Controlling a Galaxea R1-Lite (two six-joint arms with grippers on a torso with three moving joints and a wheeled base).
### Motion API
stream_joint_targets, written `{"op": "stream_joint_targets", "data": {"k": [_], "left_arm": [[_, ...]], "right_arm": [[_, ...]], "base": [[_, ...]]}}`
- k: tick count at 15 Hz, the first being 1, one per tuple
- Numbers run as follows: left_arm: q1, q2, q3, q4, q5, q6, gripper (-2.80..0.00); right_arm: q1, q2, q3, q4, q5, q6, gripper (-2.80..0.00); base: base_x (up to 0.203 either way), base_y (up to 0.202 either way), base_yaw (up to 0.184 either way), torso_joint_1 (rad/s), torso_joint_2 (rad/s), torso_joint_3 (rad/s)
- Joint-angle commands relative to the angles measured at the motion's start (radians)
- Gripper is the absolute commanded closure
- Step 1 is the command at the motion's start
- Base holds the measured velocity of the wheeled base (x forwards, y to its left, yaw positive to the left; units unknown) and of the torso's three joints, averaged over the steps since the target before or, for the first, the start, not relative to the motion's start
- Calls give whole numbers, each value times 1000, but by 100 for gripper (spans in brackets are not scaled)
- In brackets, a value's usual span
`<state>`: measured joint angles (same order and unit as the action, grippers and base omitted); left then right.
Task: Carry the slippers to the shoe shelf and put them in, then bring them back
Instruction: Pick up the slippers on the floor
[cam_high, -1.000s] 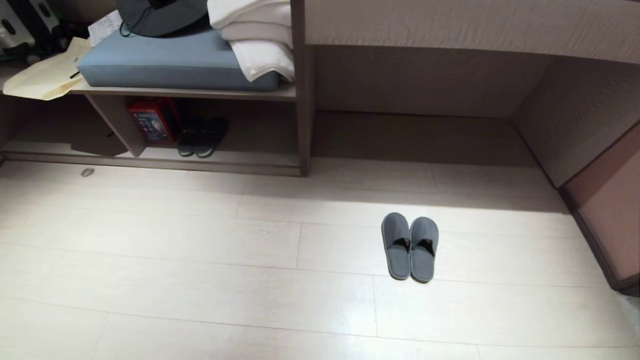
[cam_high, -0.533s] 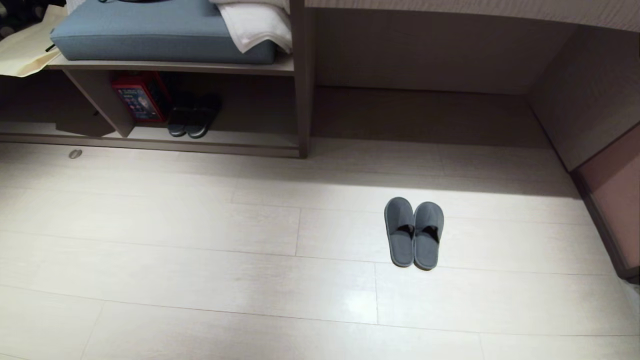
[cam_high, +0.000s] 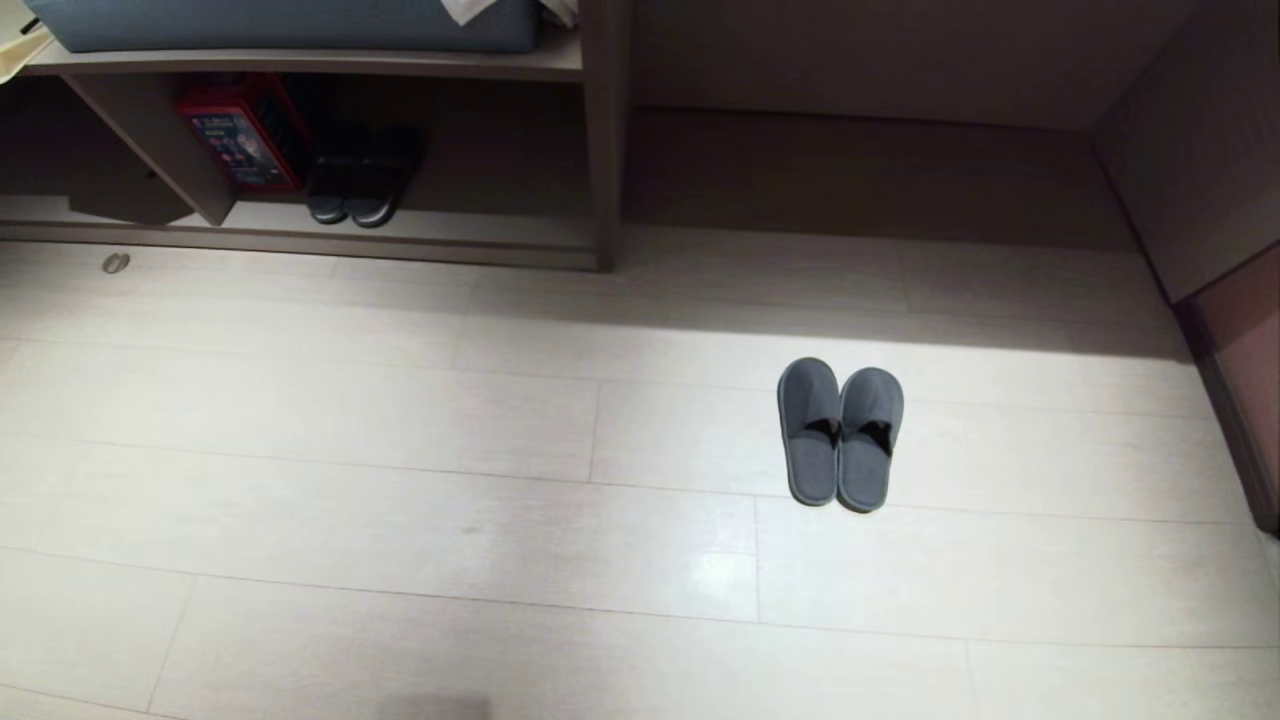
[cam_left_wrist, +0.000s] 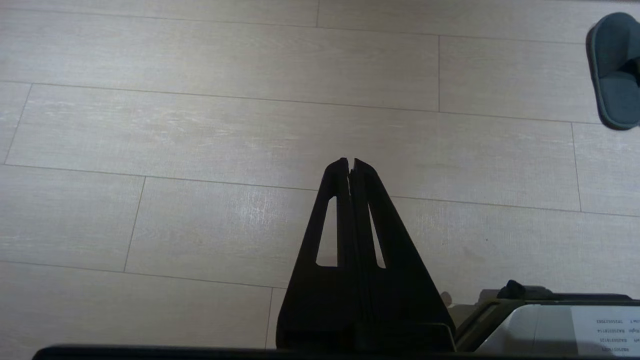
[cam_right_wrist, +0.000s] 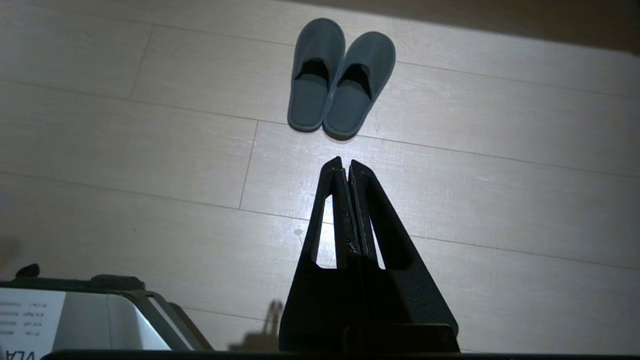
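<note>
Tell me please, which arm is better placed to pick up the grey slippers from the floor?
Probably the right. The slippers lie directly ahead of the right pincer, which is shut. In the left wrist view only one slipper shows at the edge, off to the side of the left pincer.

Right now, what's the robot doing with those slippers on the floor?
Nothing is holding them yet. The grey-blue slippers sit side by side on the pale floor, out in front of the shoe shelf, where a darker pair is already tucked in. The left gripper and right gripper are both shut and empty, above bare floor. The right one points toward the slippers but isn't touching them.
</note>
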<state>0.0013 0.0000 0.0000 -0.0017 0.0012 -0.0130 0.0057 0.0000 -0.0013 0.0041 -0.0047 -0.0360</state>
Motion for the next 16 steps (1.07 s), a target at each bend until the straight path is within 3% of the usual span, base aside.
{"op": "stream_joint_targets", "data": {"k": [1,16], "left_arm": [[0,0,2,0,0,-1,0],[0,0,2,0,0,-3,0]], "right_arm": [[2,2,1,1,0,0,0],[1,2,1,1,-10,27,0]], "base": [[0,0,0,4,4,-201],[0,0,0,4,2,-197]]}}
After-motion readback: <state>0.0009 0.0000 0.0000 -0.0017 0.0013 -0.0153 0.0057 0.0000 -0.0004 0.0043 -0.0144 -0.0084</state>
